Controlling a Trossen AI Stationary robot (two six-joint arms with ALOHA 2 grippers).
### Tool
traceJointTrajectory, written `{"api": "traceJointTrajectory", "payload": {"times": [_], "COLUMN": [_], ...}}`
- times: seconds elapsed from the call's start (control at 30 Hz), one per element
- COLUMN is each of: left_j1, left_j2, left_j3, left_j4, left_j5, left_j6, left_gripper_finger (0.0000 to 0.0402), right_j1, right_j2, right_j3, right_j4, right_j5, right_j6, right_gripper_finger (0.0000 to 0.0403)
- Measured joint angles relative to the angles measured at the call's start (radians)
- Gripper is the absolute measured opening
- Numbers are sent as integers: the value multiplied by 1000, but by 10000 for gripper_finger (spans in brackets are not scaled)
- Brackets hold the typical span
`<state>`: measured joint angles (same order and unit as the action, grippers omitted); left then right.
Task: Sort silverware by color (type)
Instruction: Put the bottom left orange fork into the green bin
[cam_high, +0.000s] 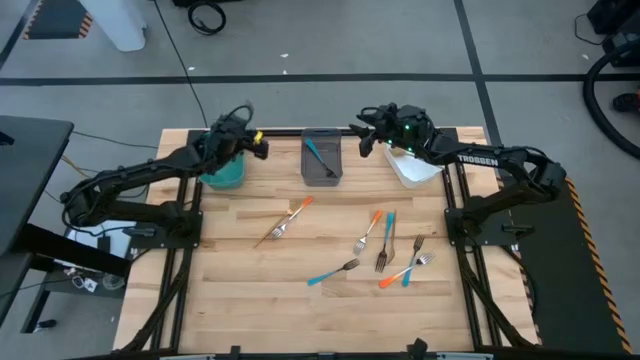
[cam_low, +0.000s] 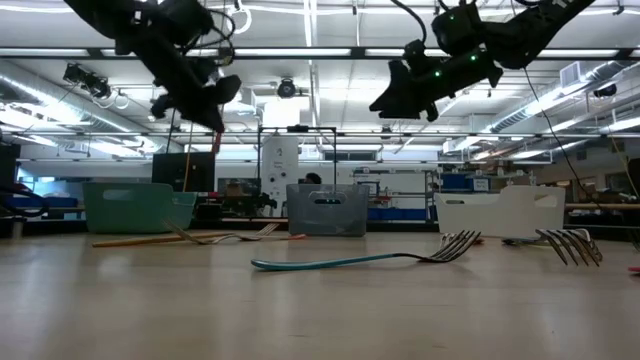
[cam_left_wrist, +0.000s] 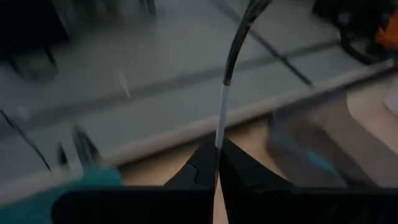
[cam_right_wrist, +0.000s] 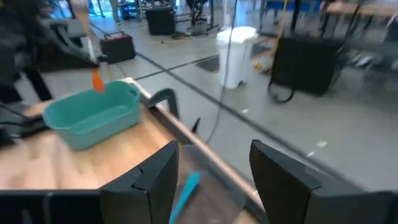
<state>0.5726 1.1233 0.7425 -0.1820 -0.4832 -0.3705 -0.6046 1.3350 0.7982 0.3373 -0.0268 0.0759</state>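
The orange-handled fork (cam_right_wrist: 97, 79) hangs in the air, clamped between the closed fingers of the left gripper (cam_high: 252, 141), and the left wrist view shows its slim metal neck running straight out from between the fingertips. It sits just right of the teal bin (cam_right_wrist: 99, 127), apparently near that bin's edge rather than over its middle. The step in hand looks like dropping this fork into the teal bin. To do that well, the gripper should first move in over the bin's centre. The fork is long and thin, so released near a wall it could catch the rim and tip out onto the table (cam_high: 250, 290). Lowering it until the hanging end is inside the walls before letting go would keep it from bouncing. 1 blue fork (cam_high: 318, 154) already lies in the grey bin (cam_high: 320, 178), so orange should stay out of that one. The right gripper (cam_right_wrist: 214, 168) hovers above the grey bin with its fingers partly open and holding nothing, clear of the left arm's path. About 6 more forks (cam_high: 390, 235) lie scattered on the table, well apart from the bins, and the white bin (cam_high: 415, 172) stands at the far right.
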Motion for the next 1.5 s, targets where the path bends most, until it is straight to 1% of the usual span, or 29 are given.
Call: {"api": "traceJointTrajectory", "payload": {"times": [0.07,0.13,0.27,0.37,0.47,0.57,0.63,0.8,0.93,1.13,1.2,1.37,1.5], "left_j1": [5,5,-1,5,16,45,67,121,177,251,274,338,355], "left_j2": [0,-6,-12,-12,-13,-13,-13,-12,-11,-10,-7,74,161], "left_j3": [0,0,39,120,185,210,201,105,36,11,11,11,11], "left_j4": [-85,-153,-299,-433,-564,-680,-739,-754,-734,-675,-662,-671,-657], "left_j5": [55,86,101,123,123,121,117,142,147,150,179,255,260], "left_j6": [-82,-124,-219,-271,-288,-327,-321,-243,-167,-32,23,102,130], "left_gripper_finger": [14,14,14,14,14,14,14,14,14,14,14,14,14], "right_j1": [10,29,71,94,116,139,151,164,162,156,156,156,155], "right_j2": [0,0,0,0,0,0,0,0,0,0,0,0,0], "right_j3": [0,0,0,0,0,0,0,0,0,0,0,0,0], "right_j4": [-2,-2,-6,-13,-24,-29,-24,-25,-27,-40,-40,-40,-43], "right_j5": [-34,-57,-64,-79,-106,-115,-118,-122,-150,-151,-154,-158,-158], "right_j6": [55,82,120,204,256,290,309,315,314,314,314,314,310], "right_gripper_finger": [198,197,196,196,196,196,196,196,196,196,196,196,196]}}
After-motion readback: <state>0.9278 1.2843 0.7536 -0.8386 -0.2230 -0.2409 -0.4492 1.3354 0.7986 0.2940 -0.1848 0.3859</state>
